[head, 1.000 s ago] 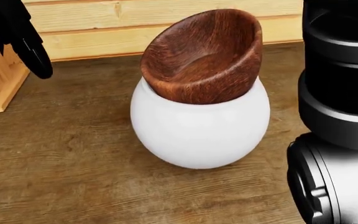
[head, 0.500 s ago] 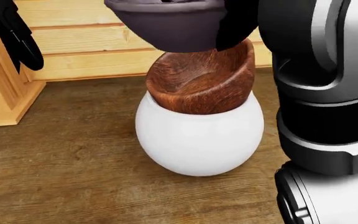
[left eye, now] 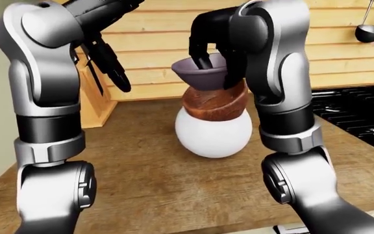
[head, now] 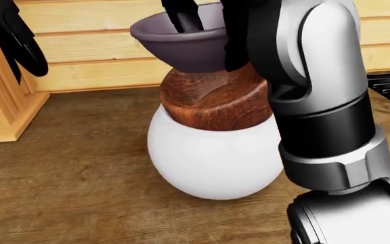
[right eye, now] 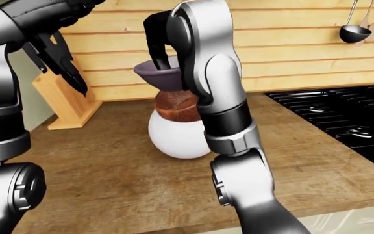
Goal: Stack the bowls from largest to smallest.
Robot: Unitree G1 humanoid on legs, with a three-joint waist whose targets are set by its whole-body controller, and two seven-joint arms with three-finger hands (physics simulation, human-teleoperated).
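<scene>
So I've got the right hand (left eye: 214, 51) clamped on the rim of the small purple bowl (head: 181, 43), one finger inside and the others down the outside wall. I'm holding it right over the brown wooden bowl (head: 212, 104), bottom touching or just barely above it, can't tell which. The wooden one sits tilted in the mouth of the big white bowl (head: 212, 160), which is on the wood counter (left eye: 154, 175). My left hand (left eye: 106, 58) hangs up by the knife block (right eye: 63, 100), fingers apart, holding nothing. Black stove (right eye: 343, 122) off to the right.
</scene>
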